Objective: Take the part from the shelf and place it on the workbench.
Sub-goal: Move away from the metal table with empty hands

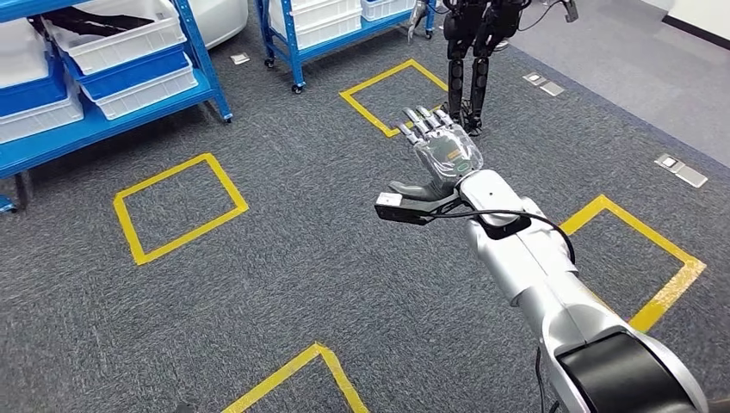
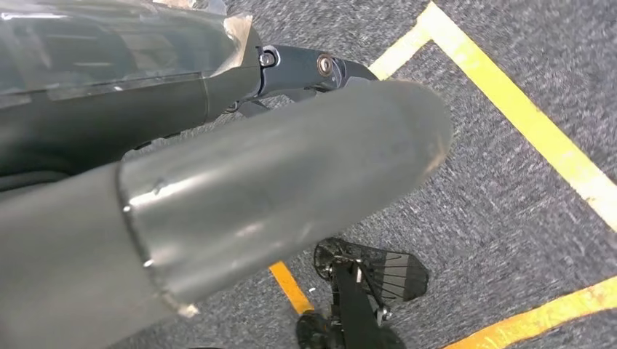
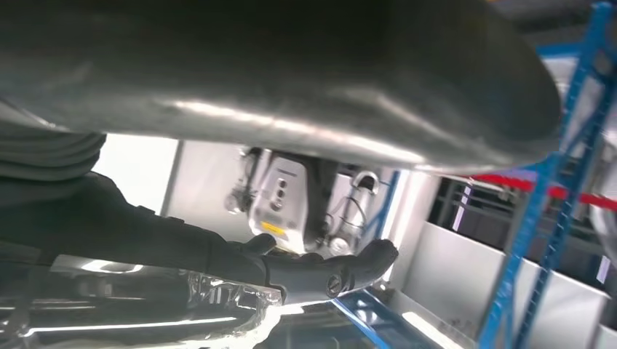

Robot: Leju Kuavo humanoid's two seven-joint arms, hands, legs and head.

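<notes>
Right hand stretched out over the carpet, empty.

The right hand [image 1: 436,144] reaches forward with fingers [image 1: 419,120] extended and slightly spread, holding nothing. Blue shelves [image 1: 112,120] with white bins [image 1: 120,34] stand well apart at the far left; which bin holds the part cannot be told. The left hand [image 2: 182,182] hangs over the yellow-taped floor [image 1: 258,284]; its grasp cannot be told.

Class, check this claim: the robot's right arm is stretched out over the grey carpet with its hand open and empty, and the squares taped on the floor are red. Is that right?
Not quite. The taped squares are yellow, not red, as the head view shows. The rest holds: the right hand reaches out over the grey carpet, fingers apart, holding nothing.
</notes>
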